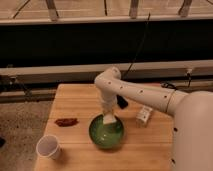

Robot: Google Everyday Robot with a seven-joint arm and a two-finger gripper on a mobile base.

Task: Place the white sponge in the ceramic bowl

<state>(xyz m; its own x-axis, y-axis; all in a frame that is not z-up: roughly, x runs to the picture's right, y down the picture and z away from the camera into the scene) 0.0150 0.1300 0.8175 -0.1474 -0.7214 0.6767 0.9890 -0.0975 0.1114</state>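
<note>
Wooden table (75, 100), speckled floor (20, 130) at left, dark wall band with pale rails (60, 70) behind; claw (109, 119) low at table centre.

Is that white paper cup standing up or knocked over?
Upright: the white cup stands on the wooden table, round mouth facing up, left of the ceramic bowl where the gripper hangs.
</note>
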